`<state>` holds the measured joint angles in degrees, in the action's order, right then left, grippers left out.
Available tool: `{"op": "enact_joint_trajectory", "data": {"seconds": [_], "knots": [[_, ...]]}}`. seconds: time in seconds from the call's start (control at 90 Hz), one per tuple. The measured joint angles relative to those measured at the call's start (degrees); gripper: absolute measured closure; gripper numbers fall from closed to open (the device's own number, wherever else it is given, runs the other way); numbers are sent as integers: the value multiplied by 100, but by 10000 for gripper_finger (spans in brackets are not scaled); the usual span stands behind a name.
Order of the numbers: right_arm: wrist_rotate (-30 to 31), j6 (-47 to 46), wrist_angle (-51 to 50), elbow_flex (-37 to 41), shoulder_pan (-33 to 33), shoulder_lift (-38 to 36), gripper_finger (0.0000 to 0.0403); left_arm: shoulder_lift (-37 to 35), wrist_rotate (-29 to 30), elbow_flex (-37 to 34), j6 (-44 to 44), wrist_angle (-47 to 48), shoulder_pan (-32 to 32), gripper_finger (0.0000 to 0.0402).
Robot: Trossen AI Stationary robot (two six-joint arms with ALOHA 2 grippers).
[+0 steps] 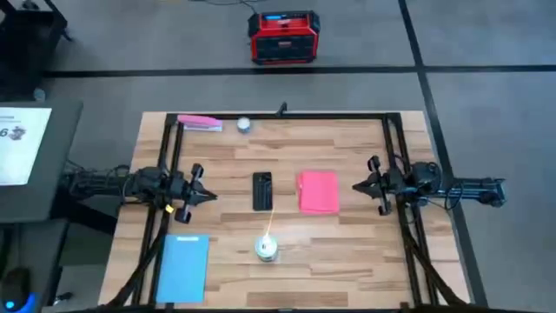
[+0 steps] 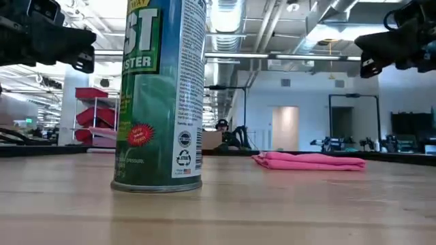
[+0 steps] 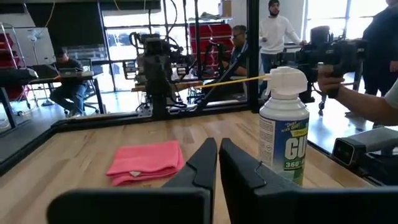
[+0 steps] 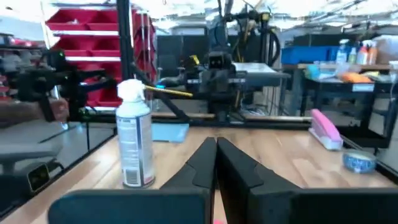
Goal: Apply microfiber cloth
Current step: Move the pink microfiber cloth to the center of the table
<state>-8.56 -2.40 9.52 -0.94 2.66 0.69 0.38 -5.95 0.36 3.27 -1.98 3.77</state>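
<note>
The overhead view alone lays out the whole worktop (image 1: 347, 252): one pink-red microfiber cloth (image 1: 318, 192), folded flat, lies right of centre, just right of one black phone (image 1: 262, 191), the two apart. One spray can (image 1: 267, 249) stands near the front edge, slightly left of the cloth's line. One light-blue rectangle (image 1: 182, 267) lies at the near left corner, one pink stapler-like object at the far left edge, and one small round tin (image 1: 244, 124) beside it. On the floor beyond the worktop sits one red box (image 1: 283, 37).

The left hand (image 1: 201, 193) hovers at the left side, well apart from the phone; the right hand (image 1: 363, 185) hovers at the right side, near the cloth but not touching it. The left wrist view shows what the overhead cannot: the left hand's fingers (image 3: 205, 163) pressed together, holding nothing, with the cloth (image 3: 147, 160) and the can (image 3: 283, 121) ahead of them. The right wrist view likewise shows its fingers (image 4: 205, 158) closed on nothing.

The table-height view shows the can (image 2: 160, 95) looming close and the cloth (image 2: 310, 160) as a low folded stack farther back, both arms raised above the surface. People stand in the room beyond in the left wrist view.
</note>
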Motion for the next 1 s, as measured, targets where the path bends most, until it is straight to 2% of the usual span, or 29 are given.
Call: {"op": "enact_joint_trajectory", "data": {"seconds": [0.233,0.444,0.544,0.656,0.811,1.0], "knots": [[-4,-357,210,-7,8,13,403,0,4,-2,-4,0,0,402],[787,-509,-153,-21,192,551,403,0,4,0,-4,0,0,402],[1047,-732,-176,-62,297,1151,403,0,6,-1,-4,0,0,402],[1158,-902,-241,-475,352,1994,403,0,6,-1,-4,0,0,402],[1400,-870,-1041,-1628,277,3341,403,0,8,0,-4,0,0,402],[1773,-810,-2242,-3108,47,5337,403,0,9,0,-4,0,0,402]]}}
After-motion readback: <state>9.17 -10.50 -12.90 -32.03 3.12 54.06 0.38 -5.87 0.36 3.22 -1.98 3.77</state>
